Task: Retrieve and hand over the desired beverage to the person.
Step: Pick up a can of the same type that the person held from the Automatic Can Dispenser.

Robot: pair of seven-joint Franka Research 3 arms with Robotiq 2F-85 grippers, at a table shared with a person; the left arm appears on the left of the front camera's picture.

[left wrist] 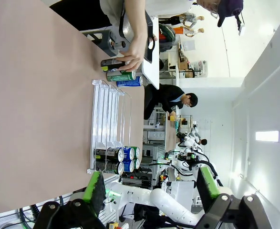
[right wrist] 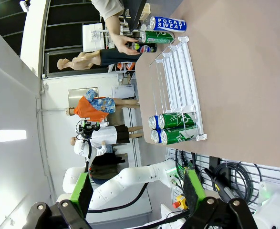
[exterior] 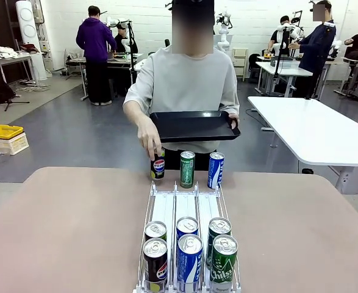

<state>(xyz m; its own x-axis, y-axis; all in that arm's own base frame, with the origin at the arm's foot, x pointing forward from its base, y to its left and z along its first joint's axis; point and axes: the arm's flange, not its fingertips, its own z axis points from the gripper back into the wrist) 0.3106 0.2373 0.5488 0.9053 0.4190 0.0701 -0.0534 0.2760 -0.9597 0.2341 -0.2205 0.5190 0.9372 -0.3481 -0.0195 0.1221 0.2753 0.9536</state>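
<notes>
Low in each wrist view, the left gripper [left wrist: 150, 183] and the right gripper [right wrist: 137, 181] are seen spread wide and empty, well apart from the black Pepsi can [exterior: 158, 166], which is touched by the person's hand [exterior: 147, 137] just beyond the can rack [exterior: 165, 207], at centre frame.

Person's hand [exterior: 146, 138] over far black can [exterior: 158, 168]
</notes>
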